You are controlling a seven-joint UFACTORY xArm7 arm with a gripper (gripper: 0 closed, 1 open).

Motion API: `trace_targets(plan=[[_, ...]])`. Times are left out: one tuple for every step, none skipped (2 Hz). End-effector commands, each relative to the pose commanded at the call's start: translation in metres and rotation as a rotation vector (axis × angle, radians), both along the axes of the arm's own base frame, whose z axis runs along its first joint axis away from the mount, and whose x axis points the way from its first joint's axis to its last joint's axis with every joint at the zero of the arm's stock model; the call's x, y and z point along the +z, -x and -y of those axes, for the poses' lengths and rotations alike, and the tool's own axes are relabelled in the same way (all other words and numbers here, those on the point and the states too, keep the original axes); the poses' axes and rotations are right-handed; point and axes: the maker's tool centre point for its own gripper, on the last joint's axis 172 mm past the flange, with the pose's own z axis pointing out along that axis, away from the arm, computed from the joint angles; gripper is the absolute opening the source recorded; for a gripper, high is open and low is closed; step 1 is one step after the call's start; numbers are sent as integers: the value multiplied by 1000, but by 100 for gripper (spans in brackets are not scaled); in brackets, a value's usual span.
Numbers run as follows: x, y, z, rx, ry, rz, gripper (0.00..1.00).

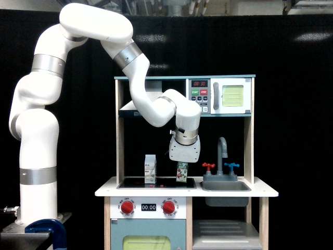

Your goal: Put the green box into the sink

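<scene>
1. In the exterior view, the white arm (78, 78) bends down from the upper left into a toy kitchen, and its gripper (182, 162) hangs over the stovetop (156, 183).
2. The gripper's fingers are hidden behind its white housing and the top of the green box (181, 172), so whether they are clamped on the carton or merely around it cannot be told.
3. The green box sits directly under the gripper, its top tucked up into it, tilted slightly, with its base at or just above the right part of the stovetop; contact with the surface cannot be made out.
4. A white-grey carton (150, 169) stands upright on the stovetop, near the green box on the exterior view's left, apart from it.
5. The grey sink (226, 186) is set in the counter just to the right of the stovetop, with a grey faucet (222, 151) and red and blue taps behind it.
6. A toy microwave (220, 96) occupies the upper shelf on the right.
</scene>
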Motion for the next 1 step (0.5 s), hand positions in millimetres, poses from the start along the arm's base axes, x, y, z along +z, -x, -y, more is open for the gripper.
trace_targets(plan=[[8,-85,54,0,0,0,0]])
